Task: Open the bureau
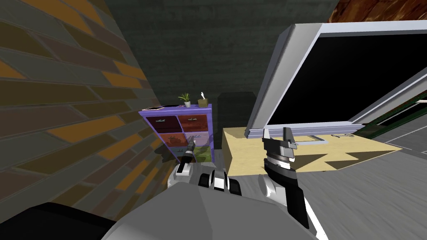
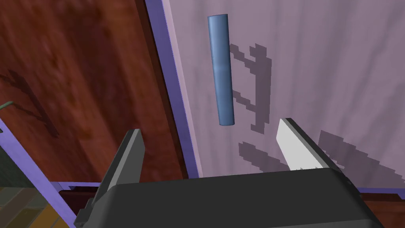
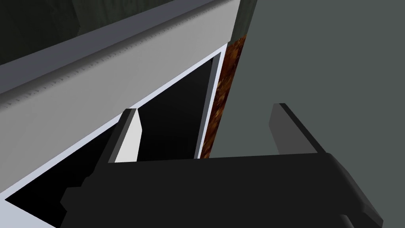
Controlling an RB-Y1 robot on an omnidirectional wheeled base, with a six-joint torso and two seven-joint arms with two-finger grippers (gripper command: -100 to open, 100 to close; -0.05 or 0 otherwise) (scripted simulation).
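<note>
A dim room with a brick-patterned wall (image 1: 62, 104); the purple bureau (image 1: 178, 132) stands against the far wall. The left gripper (image 2: 209, 127) has its fingers spread before a lilac drawer front (image 2: 316, 59). The blue bar handle (image 2: 221, 71) lies just beyond the tips, untouched. Closing now would likely miss the handle, and one finger could catch the purple frame. The left wrist view gives the handle. The head view gives all six drawers and the right gripper (image 1: 279, 135) raised, fingers apart and holding nothing.
</note>
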